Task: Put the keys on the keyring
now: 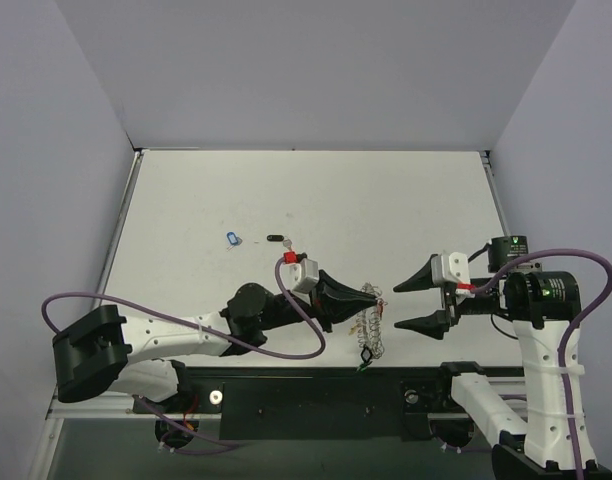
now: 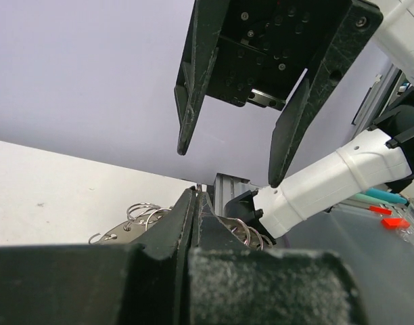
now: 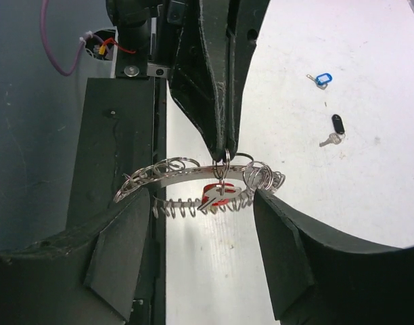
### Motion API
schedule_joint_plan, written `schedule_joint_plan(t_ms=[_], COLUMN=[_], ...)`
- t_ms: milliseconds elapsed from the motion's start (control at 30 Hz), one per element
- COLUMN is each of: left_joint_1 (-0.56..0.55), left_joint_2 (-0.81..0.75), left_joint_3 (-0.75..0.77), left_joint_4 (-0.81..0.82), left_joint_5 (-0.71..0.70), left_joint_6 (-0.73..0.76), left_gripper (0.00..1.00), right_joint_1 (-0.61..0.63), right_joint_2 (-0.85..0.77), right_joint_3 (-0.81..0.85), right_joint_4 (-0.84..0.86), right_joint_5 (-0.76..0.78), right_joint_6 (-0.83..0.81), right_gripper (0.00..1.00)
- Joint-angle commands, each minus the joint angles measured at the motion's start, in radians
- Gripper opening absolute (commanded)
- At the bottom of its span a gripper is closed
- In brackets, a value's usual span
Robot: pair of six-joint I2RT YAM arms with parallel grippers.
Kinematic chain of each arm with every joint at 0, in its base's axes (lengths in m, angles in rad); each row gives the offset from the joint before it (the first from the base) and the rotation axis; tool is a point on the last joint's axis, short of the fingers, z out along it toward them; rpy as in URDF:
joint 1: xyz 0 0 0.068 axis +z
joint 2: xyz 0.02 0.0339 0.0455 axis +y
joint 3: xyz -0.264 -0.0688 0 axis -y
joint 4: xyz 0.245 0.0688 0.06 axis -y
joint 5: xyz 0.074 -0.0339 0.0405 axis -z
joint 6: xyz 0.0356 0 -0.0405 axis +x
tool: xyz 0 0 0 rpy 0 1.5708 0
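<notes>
My left gripper (image 1: 372, 294) is shut on a small wire loop of the keyring (image 1: 369, 332), which hangs from it above the table's near edge. In the right wrist view the keyring (image 3: 181, 172) is seen edge-on, with a red key (image 3: 216, 193) dangling under the left gripper's fingertips (image 3: 224, 150). My right gripper (image 1: 410, 301) is open and empty, its fingers just short of the ring (image 3: 200, 198) without touching it. A blue key (image 1: 234, 238) and a black key (image 1: 277, 239) lie on the table. A green-tagged key (image 1: 365, 360) sits at the ring's near end.
The white table (image 1: 386, 200) is walled by grey panels at the back and sides. A black rail (image 1: 316, 395) runs along the near edge under the ring. In the left wrist view the right gripper (image 2: 228, 162) stands open just ahead of my shut left gripper (image 2: 195, 193).
</notes>
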Motion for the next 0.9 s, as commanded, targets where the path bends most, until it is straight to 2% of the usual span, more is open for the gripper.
schedule_joint_plan(t_ms=[0,167,333,567,867], left_joint_1=[-0.018,-0.029,-0.043,-0.055,-0.072], left_joint_2=[-0.074,-0.084,-0.068,-0.037,-0.026], left_joint_3=[0.015,0.012,0.017,0.043,0.055], left_joint_4=[0.023,0.063,0.116,0.133,0.136], left_joint_5=[-0.065,-0.081,-0.096,-0.114,-0.130], left_joint_6=[0.083,0.089,0.075,0.069,0.070], left_gripper=[0.00,0.00,0.00,0.00,0.00], right_joint_1=[-0.016,-0.013,-0.005,0.033,0.053], right_joint_2=[0.020,0.051,0.063,0.074,0.074], right_joint_3=[0.038,0.033,0.088,0.101,0.062], right_joint_4=[-0.089,-0.061,-0.139,-0.194,-0.167], right_joint_5=[-0.054,-0.054,-0.056,-0.056,-0.057], right_joint_6=[0.147,0.192,0.164,0.065,0.051], right_gripper=[0.57,0.49,0.43,0.39,0.34])
